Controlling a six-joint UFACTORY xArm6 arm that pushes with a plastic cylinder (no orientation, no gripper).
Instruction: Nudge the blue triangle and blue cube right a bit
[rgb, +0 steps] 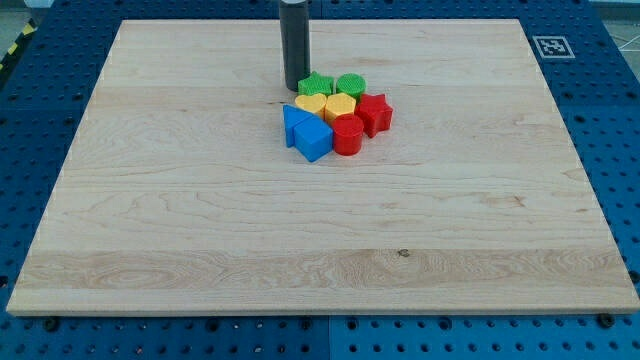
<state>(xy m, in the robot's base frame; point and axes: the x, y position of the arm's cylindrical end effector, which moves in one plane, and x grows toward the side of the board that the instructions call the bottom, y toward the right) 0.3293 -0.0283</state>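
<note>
The blue triangle (293, 122) and the blue cube (314, 139) lie touching each other at the left and bottom-left of a tight cluster of blocks on the wooden board (200, 220). My tip (295, 89) stands just above the cluster's left end, close to the green star (316, 85) and the yellow heart (311, 104), and a short way above the blue triangle. It touches neither blue block.
The cluster also holds a green cylinder (350, 85), a yellow hexagon (339, 106), a red cylinder (348, 133) and a red star (374, 113), all right of the blue blocks. A marker tag (552, 46) sits at the board's top right.
</note>
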